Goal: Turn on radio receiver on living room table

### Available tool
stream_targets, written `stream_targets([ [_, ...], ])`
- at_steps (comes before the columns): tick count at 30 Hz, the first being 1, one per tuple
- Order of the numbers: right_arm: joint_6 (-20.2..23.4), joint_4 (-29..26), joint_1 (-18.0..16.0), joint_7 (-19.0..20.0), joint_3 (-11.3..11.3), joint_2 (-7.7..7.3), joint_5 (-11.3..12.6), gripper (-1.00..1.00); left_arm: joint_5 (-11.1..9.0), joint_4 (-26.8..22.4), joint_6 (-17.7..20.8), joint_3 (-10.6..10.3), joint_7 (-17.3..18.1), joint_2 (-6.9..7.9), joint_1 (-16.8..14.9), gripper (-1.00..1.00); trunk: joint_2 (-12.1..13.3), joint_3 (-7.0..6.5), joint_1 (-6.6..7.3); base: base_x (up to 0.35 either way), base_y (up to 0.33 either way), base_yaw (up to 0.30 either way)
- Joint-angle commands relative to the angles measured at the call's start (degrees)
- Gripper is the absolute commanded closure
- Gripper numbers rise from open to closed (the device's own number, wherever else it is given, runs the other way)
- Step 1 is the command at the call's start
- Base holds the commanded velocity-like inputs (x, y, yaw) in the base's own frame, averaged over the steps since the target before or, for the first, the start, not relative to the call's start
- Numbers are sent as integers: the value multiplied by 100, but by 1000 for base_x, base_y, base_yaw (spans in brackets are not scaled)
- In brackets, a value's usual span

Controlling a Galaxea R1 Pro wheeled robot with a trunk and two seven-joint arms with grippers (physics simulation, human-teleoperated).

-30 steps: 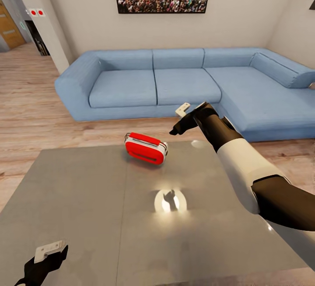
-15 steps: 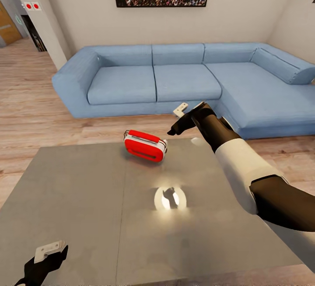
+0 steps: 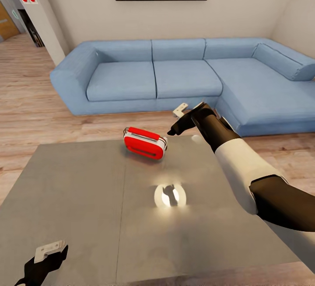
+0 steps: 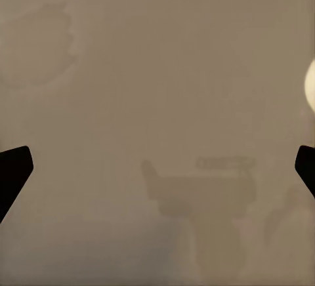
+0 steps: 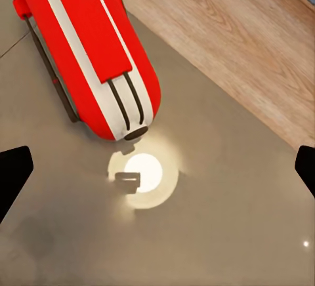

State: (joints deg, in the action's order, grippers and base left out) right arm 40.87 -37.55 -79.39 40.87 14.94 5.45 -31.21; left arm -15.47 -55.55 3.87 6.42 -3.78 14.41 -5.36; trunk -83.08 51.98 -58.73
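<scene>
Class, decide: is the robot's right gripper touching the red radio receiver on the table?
Apart. The head view shows bare table between the right gripper and the radio receiver.

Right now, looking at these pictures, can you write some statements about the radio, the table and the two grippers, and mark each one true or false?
1. The radio receiver lies on the grey table. True.
2. The right gripper is closed around the radio. False: it hovers beside it, apart, fingertips spread wide in the right wrist view.
3. The left gripper is near the radio. False: it is at the table's near edge.
4. A blue sofa stands behind the table. True.
</scene>
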Motion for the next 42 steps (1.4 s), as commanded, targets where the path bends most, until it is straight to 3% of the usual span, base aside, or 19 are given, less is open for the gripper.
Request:
stream_targets([
  [1, 0, 0, 0, 0, 0, 0, 0, -100, 0, 0, 0, 0, 0, 0, 0, -100, 0, 9, 0, 0, 0, 0],
  [26, -154, -7, 1, 0, 25, 25, 0, -100, 0, 0, 0, 0, 0, 2, 2, -100, 0, 182, 0, 0, 0, 0],
  [42, -159, 15, 1, 0, 18, 18, 0, -100, 0, 0, 8, 0, -10, 9, 0, -100, 0, 195, 0, 0, 0, 14],
])
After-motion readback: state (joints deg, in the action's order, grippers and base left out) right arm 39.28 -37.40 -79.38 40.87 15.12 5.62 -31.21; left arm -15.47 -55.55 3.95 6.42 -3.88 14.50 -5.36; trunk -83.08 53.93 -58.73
